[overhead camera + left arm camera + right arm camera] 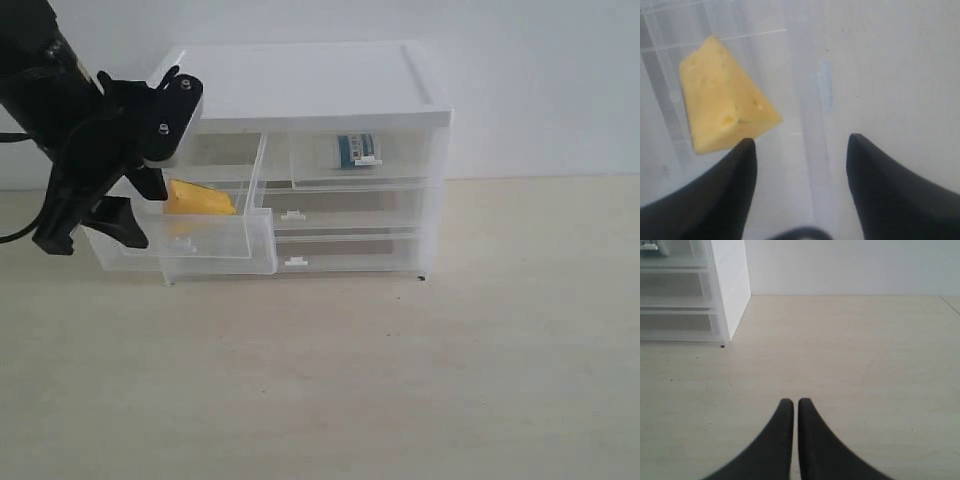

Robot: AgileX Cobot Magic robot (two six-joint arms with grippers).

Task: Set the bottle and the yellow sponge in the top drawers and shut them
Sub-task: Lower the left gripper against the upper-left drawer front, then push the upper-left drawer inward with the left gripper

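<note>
Left gripper (801,139): fingers (735,190) spread, the drawer's front wall between them. In the left wrist view I see the yellow sponge (722,102) lying loose on the floor of the top left drawer (215,243). It sits right beside one fingertip, outside the gap. I can't tell whether that finger touches it.

The exterior view agrees. The top left drawer is pulled well out of the cabinet (300,85), and the sponge shows yellow through its translucent walls, toward the back. The left arm hangs over the drawer's outer left end.

The bottle (355,150) is inside the top right drawer (410,168), and I can read its teal label through the front. That drawer is pushed in, its front about flush with the cabinet face. The two full-width drawers (350,210) below look pushed in too.

Right gripper (791,402): fingers pressed together, tips meeting, holding nothing. It points low across the worktop (865,365), well apart from the cabinet. Only the cabinet's right corner and drawer ends show in the right wrist view.
</note>
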